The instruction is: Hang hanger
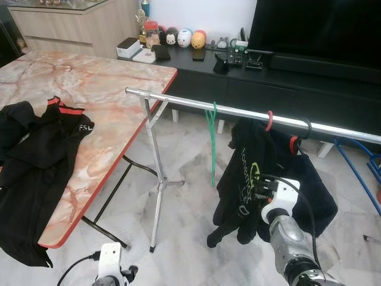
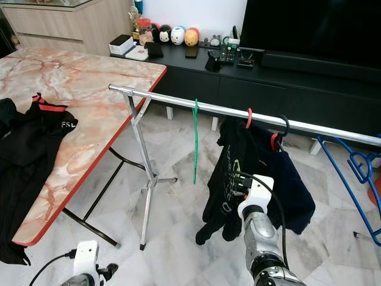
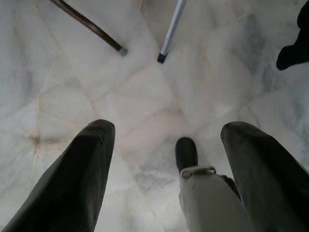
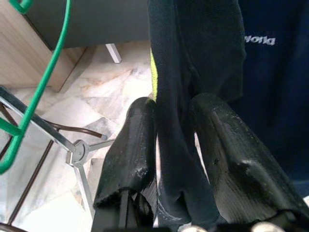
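Currently: my right claw pinches black shirt at rail's five o'clock, steadying it; left claw spread, idle.

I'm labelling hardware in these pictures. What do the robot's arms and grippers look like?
Right arm: ribbed silver metal, white wrist block, black cable looping along it. Left arm: white block, thin black cable. Left gripper and right gripper: two long, rounded matte black fingers.

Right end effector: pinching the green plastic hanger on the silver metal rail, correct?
Not the hanger. The right wrist view shows the right end effector pinching the black garment with yellow-green print; the green plastic hanger hangs untouched on the silver metal rail.
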You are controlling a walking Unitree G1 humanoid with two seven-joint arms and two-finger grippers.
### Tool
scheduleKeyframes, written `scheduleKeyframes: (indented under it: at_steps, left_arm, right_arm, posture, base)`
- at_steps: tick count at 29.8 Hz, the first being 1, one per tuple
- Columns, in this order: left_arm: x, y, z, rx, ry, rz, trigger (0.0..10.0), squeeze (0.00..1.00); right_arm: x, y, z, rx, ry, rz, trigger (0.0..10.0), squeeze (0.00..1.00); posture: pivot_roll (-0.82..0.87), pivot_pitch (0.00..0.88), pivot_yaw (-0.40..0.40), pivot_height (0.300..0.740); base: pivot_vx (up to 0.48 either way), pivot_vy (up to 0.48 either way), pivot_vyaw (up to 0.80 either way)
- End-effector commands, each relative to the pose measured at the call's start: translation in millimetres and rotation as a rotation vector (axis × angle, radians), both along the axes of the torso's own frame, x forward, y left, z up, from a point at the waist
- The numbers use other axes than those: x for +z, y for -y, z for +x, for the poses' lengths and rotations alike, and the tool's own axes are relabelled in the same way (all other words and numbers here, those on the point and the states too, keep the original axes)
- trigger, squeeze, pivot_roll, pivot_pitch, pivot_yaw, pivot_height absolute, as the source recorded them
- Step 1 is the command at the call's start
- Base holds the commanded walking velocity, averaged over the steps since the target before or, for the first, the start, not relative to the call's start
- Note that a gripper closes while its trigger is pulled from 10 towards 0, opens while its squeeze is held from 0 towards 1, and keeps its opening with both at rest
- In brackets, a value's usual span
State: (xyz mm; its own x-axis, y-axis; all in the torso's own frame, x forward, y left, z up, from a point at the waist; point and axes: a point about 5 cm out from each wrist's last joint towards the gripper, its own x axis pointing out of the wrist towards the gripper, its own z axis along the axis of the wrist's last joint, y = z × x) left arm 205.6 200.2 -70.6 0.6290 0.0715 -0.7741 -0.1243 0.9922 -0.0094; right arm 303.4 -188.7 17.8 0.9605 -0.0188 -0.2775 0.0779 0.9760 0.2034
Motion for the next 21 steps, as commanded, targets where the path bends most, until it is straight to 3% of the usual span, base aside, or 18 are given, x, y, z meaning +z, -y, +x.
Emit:
scheduleKeyframes:
  at_steps: [1,21]
  left_arm:
    - [-0.5,-3.5,-1.9,0.008,-0.003,0.014,10.0,0.00]
    - [0.3,-4.2,-0.7,0.007,0.001,0.015,10.0,0.00]
  right_arm:
    - [1.5,-2.8,2.0,0.005,0.007,0.006,10.0,0.00]
    - [-2.0,-3.5,-0.2,0.013,-0.014,0.005,10.0,0.00]
  posture:
    - [-0.06,0.000,0.038,0.740]
    - [-0.06,0.000,0.037,0.740]
  base:
    - [0.322,0.000,0.00]
    - [0.386,0.000,0.00]
